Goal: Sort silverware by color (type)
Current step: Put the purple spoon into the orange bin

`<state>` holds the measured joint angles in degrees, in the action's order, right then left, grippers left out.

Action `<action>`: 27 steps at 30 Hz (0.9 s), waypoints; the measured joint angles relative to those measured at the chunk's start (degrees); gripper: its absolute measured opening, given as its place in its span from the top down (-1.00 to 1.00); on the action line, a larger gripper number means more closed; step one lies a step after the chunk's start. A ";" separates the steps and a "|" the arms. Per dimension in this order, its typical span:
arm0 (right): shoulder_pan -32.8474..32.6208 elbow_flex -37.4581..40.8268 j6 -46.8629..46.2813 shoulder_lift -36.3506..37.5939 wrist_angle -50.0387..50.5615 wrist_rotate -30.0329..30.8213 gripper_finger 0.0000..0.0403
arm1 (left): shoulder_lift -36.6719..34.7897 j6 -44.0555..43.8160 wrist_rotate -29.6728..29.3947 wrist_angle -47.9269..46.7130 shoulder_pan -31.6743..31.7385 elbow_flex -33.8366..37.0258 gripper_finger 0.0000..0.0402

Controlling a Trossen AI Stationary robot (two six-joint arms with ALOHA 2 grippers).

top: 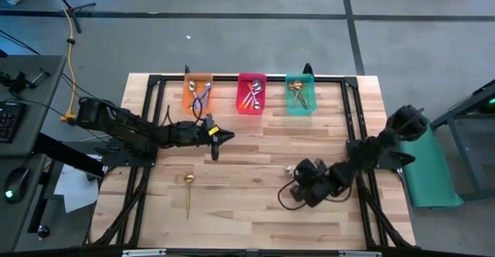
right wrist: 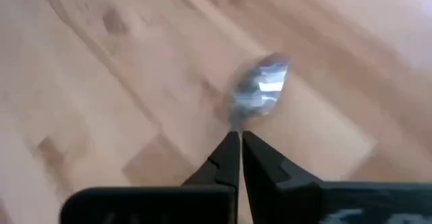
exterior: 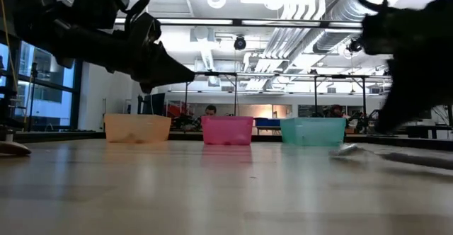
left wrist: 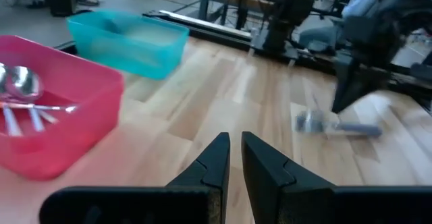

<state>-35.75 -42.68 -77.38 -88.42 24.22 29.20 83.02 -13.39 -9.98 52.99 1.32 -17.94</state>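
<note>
A spoon with a silver bowl (right wrist: 260, 89) and a purple handle (left wrist: 354, 129) is at the table's right middle. My right gripper (right wrist: 238, 137) is shut and empty just above it, and its wrist view shows the bowl just past the fingertips. My left gripper (left wrist: 234, 158) hovers shut and empty over the table's middle left (top: 222, 138), in front of the orange bin. An all-gold spoon (top: 188, 190) lies flat on the near left boards. Each bin at the far edge has spoons lying in it. My right gripper has its two shut fingers over the spoon handle's neck (right wrist: 235, 124), just behind the bowl. The fingers (left wrist: 345, 96) come slanting down from the table's right. The spoon lies about level, its handle trailing toward the right. It rests on the table.
Three translucent bins stand in a row at the far edge: orange (top: 197, 94), pink (top: 251, 94) and green (top: 300, 96). A dark frame (top: 155, 83) runs along the table's far edge and down its sides. Bare boards (top: 247, 210) lie between the arms toward the near edge.
</note>
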 joint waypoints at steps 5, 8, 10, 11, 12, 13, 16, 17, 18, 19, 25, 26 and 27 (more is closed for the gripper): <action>7.43 4.36 17.23 1.42 -14.83 3.21 1.00 | 6.88 -0.69 1.87 7.46 -1.39 0.01 0.84; 13.58 7.12 27.10 1.40 -26.00 -0.42 1.00 | 10.57 -2.30 4.02 12.16 -1.93 -0.01 0.84; 17.40 7.95 29.66 1.42 -29.26 -4.33 1.00 | 12.40 -3.62 5.72 14.17 -2.24 -0.09 0.84; 18.75 7.95 29.68 1.42 -29.05 -6.38 1.00 | 12.93 -4.34 6.67 14.29 -2.34 -0.24 0.84; 19.55 7.66 29.65 1.42 -27.95 -8.66 1.00 | 13.34 -4.55 7.39 14.27 -2.52 -0.37 0.84; 19.77 7.08 29.56 1.42 -26.27 -10.63 0.99 | 13.71 -4.56 8.14 14.27 -2.73 -0.50 0.84; 18.53 3.97 27.80 1.42 -19.34 -13.06 0.93 | 14.03 -4.26 8.16 14.13 -3.45 -0.56 0.84; 17.61 2.70 26.35 1.42 -16.23 -13.17 0.90 | 14.02 -4.03 8.05 14.26 -3.56 -0.56 0.84; 16.55 1.17 24.74 1.42 -12.60 -13.20 0.86 | 14.01 -3.94 8.00 14.26 -3.69 -0.56 0.84; 15.45 -0.33 22.62 1.40 -9.28 -13.25 0.81 | 14.01 -3.92 7.98 14.22 -3.70 -0.56 0.84; 9.56 -7.47 12.45 -1.61 1.17 -11.02 0.50 | 13.99 -3.96 7.80 14.21 -3.65 -0.56 0.84; 9.07 -8.41 11.18 -2.65 1.90 -10.71 0.47 | 13.99 -3.91 7.80 14.21 -3.65 -0.56 0.84; 8.78 -9.55 10.33 -3.92 2.48 -10.59 0.45 | 13.99 -3.70 7.79 14.20 -3.65 -0.56 0.84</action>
<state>-26.96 -52.23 -67.05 -92.34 26.71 18.61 97.01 -17.09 -2.18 67.19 -2.33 -18.50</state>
